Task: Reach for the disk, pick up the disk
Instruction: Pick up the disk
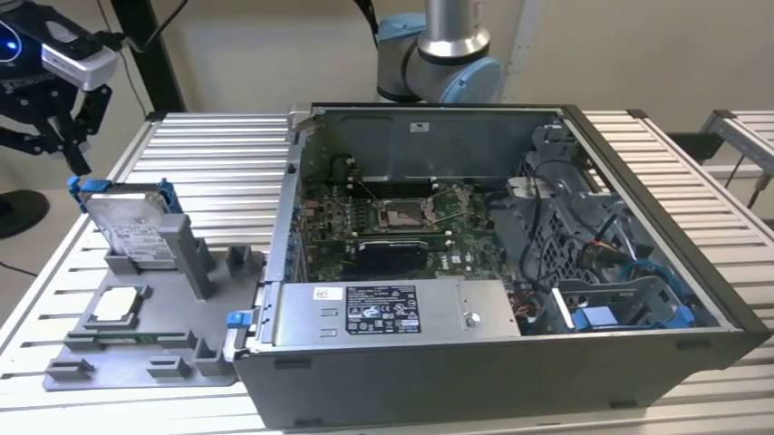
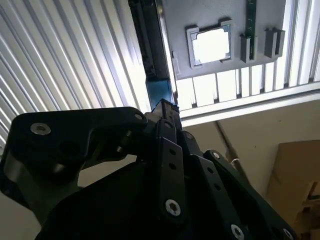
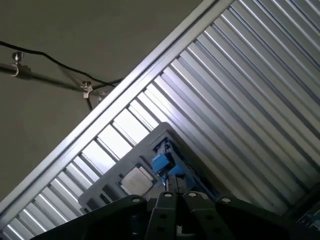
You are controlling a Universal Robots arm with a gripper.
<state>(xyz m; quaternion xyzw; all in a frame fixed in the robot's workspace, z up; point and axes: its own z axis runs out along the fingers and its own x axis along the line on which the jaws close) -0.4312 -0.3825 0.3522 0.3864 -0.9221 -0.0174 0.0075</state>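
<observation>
— Where was the disk found?

— The disk (image 1: 130, 227) was seen stood on edge in a grey rack (image 1: 145, 367) on the slatted table (image 1: 206, 154), at the exterior view's left. It was seated in its slot, not lifted. A blue rail (image 1: 79, 187) was fitted at each upper corner. A chip (image 1: 118, 304) was laid flat in a square pocket of the same rack, nearer the camera. An open case (image 1: 484, 362) was set just beside the rack, on the exterior view's right.

— And the gripper?

— The gripper (image 1: 71, 156) was held just above the disk, over the rail at the exterior view's left. Whether contact was made could not be told, but the gripper was pressed together.

— Was anything added by the wrist views?

— In the second wrist view, a rail (image 2: 159, 92) was seen just past the gripper's tip, with the chip (image 2: 210, 44) beyond it. In the first wrist view, a rail (image 3: 161, 162) and the chip (image 3: 135, 180) were seen close together, just beyond the gripper.
</observation>
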